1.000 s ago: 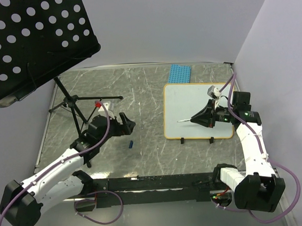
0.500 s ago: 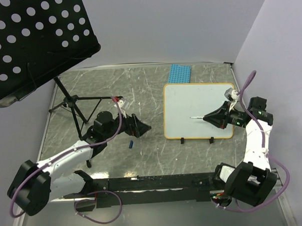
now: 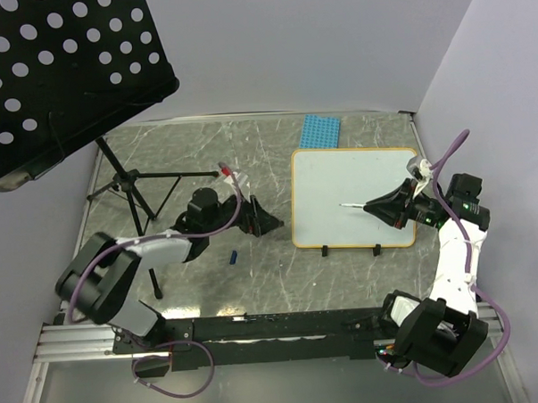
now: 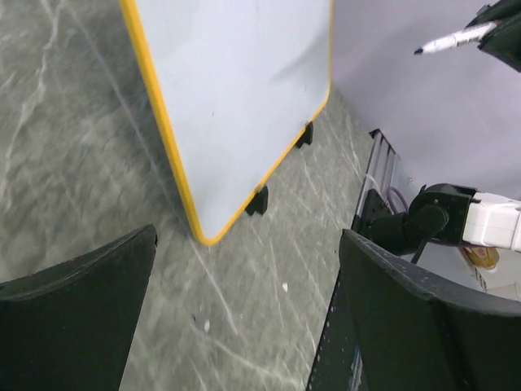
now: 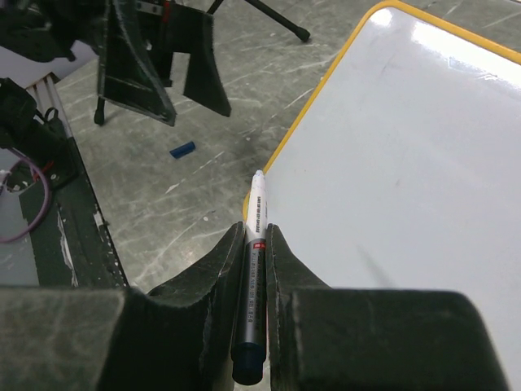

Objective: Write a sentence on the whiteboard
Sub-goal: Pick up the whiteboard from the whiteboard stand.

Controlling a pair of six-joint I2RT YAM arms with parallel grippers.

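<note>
Right claw (image 3: 373, 206) grips the marker (image 5: 256, 204), tip pointing left above the blank whiteboard (image 3: 339, 167), which lies flat on the worktop (image 3: 204, 151); left claw (image 3: 272, 224), wide open, hovers near its left edge.

The whiteboard (image 3: 340, 185) is seen as smooth, glossy white, edged by a thin yellow-orange rim. The table (image 3: 249, 158) is finished like grey marbled stone, faintly shiny and scratched. The marker (image 5: 253, 277) is given a smooth white plastic barrel. The right gripper (image 5: 255, 230) is moulded in matt black plastic.
</note>
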